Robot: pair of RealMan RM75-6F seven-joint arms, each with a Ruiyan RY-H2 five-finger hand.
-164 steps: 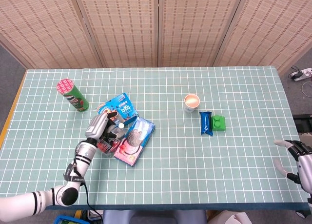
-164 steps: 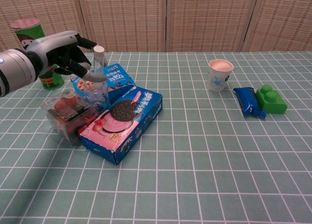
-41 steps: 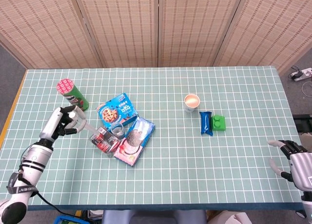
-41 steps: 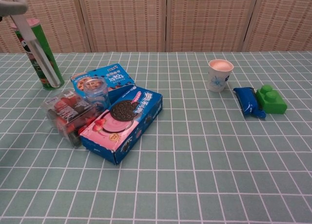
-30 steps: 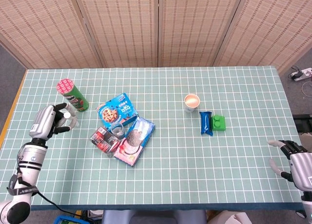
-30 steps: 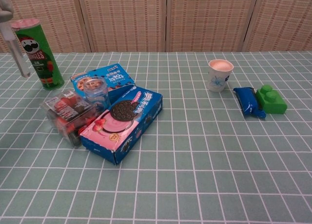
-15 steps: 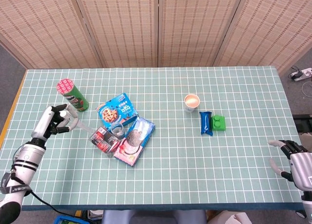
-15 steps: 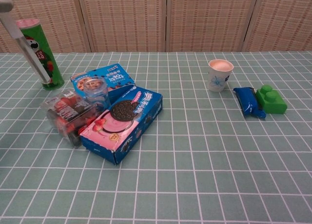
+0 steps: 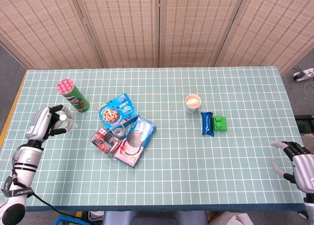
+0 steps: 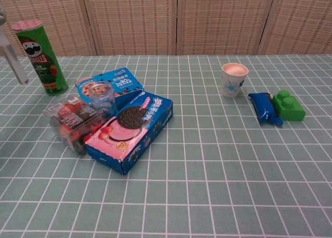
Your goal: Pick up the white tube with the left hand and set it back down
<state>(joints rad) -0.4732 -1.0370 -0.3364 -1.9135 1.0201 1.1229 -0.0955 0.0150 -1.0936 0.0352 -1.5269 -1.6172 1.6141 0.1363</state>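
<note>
— Looking at the far left edge of the head view, where does the slim white plastic tube [image 9: 67,121] lie?

— It sits in the left robot hand [image 9: 43,123], above the green gridded table [image 9: 196,156], just left of the tall green crisp can with a pink lid [image 9: 72,95]. In the chest view the tube [image 10: 12,59] hangs slanted at the upper left, top end leaning left out of frame, lower end clear of the table.

— How is that robot hand set?

— Fingers curled round the tube, clamped on it. Setting it down calls, I judge, for lowering onto the bare squares beside the can.

— And the other one?

— The right robot hand [image 9: 298,162] is at the lower right edge, well apart, fingers spread, holding nothing.
</note>
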